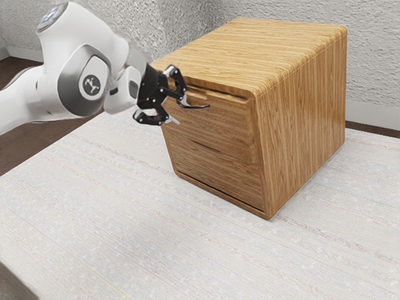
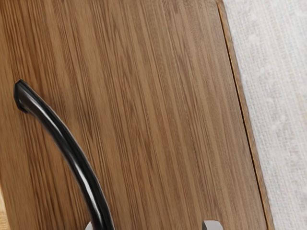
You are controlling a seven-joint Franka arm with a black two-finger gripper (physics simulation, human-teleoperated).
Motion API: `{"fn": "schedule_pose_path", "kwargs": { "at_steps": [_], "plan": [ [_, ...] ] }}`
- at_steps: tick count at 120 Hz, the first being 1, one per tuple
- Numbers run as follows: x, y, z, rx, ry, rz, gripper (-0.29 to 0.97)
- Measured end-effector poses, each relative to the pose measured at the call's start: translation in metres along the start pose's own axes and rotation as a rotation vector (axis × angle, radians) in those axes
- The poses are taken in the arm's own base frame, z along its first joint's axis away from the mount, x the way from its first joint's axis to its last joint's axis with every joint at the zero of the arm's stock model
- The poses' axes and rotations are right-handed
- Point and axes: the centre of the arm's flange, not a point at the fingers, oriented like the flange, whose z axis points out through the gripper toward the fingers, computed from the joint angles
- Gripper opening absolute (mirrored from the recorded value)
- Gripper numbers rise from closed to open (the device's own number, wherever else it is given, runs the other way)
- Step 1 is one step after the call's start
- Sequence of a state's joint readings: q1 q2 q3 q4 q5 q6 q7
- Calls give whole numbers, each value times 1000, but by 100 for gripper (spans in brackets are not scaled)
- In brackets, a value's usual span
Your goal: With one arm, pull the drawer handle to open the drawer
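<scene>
One gripper (image 1: 174, 107), jaws wide, hangs at the top drawer's (image 1: 215, 128) curved handle (image 1: 195, 105) on the wooden cabinet (image 1: 300, 112) by the table's (image 1: 125, 237) far edge; closing and pulling back likely follow.

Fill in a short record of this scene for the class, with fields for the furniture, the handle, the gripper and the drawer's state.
furniture: wooden cabinet standing on a pale table
handle: dark curved bar on the top drawer front
gripper: black, open, fingers spread above and below the handle's near end
arm: white, entering from the exterior view's left
drawer state: a thin line shows along its top edge; barely open, if at all
</scene>
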State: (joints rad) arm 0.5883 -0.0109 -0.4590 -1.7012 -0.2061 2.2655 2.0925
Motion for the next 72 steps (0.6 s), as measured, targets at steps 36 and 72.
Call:
{"fn": "schedule_pose_path", "kwargs": {
  "at_steps": [36, 72],
  "plan": [
    [15, 15, -18, -53, -4, 0, -7],
    [33, 44, -45, -60, -53, -31, -11]
  ]
}}
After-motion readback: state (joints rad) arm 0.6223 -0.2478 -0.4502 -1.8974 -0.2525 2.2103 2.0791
